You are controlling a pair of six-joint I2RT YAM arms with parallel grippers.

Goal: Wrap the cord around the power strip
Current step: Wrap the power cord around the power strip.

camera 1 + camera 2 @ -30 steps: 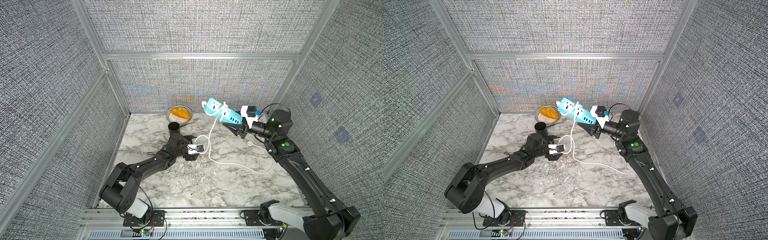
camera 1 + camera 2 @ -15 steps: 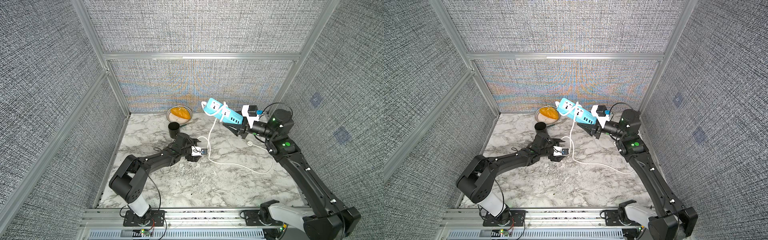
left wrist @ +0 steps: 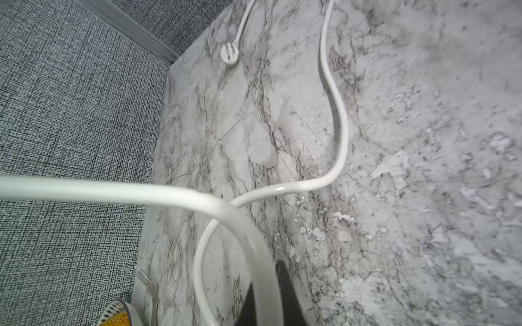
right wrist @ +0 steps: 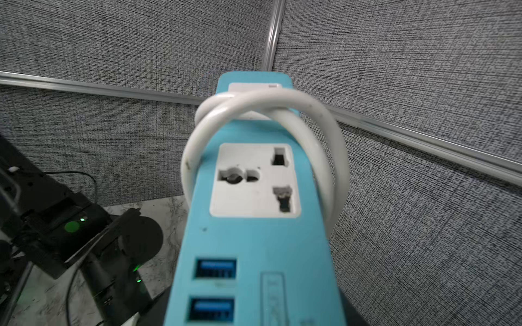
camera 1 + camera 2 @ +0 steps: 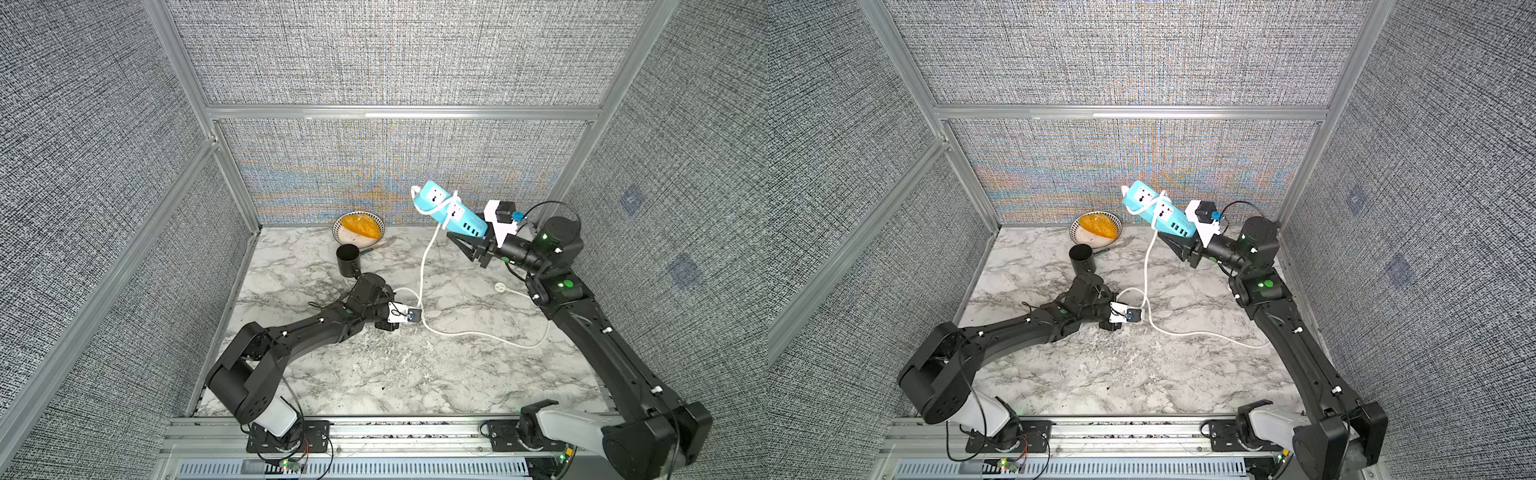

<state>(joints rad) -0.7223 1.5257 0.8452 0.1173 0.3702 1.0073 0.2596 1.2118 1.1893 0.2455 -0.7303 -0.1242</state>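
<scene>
power strip [image 5: 451,210]: USB end clamped in right gripper [image 5: 471,243] jaws, rest sticking out ahead, airborne, cord [image 5: 424,266] looped round it. cord drops to left gripper [image 3: 268,299], jaws pinched tight on it. plug [image 5: 500,286] on table [image 5: 374,374], apart from both.

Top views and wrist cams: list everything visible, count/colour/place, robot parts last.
power strip: 1, light blue, held aloft at the back
cord: 1, white, looped around the power strip, hanging to the tabletop
plug: 1, white, on the tabletop, right side
bowl: 1, white, back of tabletop
food: 1, orange, in the bowl
cup: 1, black, in front of the bowl
fork: 1, metal, beside the bowl
tabletop: 1, grey-white marble
left gripper: 1, black, shut on the cord
right gripper: 1, black, shut on the power strip
</scene>
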